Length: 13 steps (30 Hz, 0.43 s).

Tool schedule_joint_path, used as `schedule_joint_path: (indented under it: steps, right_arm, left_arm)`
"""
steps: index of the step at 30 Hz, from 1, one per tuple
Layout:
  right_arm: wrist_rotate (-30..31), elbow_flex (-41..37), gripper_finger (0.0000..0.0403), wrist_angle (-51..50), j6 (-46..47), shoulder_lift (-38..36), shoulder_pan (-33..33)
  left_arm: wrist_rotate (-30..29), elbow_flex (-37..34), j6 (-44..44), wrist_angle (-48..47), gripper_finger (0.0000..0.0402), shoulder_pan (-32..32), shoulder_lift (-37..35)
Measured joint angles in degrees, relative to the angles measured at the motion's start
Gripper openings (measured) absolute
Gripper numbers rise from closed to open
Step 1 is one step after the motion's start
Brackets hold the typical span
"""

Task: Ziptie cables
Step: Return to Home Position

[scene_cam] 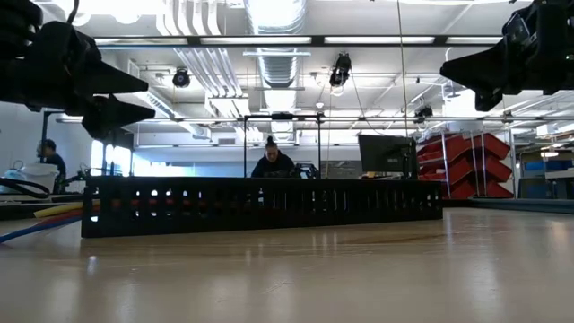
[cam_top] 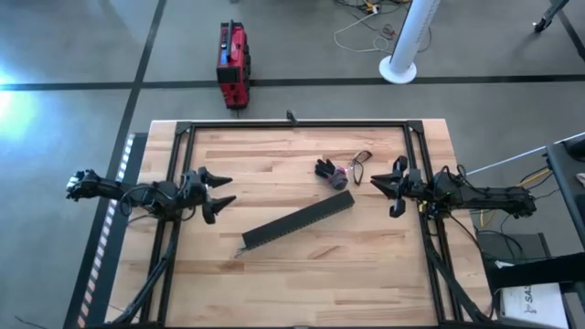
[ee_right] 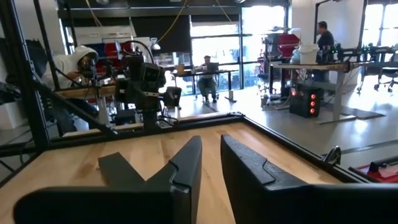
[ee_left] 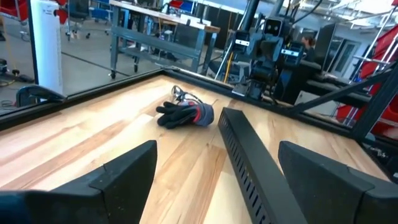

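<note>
The ziptie is out of view. A long black perforated duct lies slantwise on the wooden table's middle. Beyond its right end lies a small black, grey and red thing that looks like a glove. A thin dark wire loop lies beside it. My left gripper hovers open left of the duct, pointing right. My right gripper hovers right of the glove, pointing left. Its fingers stand together with only a narrow slit between them and nothing in it.
A black metal frame runs around the tabletop. Bare wood lies near the front edge. Yellow and blue cords show at the low view's left edge. A red case stands on the floor beyond the far edge. People sit in the room behind.
</note>
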Motion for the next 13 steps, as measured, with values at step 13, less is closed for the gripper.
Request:
schedule_joint_path:
  steps: [13]
  right_arm:
    - [0.0,0.0,0.0071,0.0,0.0,0.0,0.0]
  left_arm:
    - [0.0,0.0,0.0,0.0,0.0318,0.0,3.7]
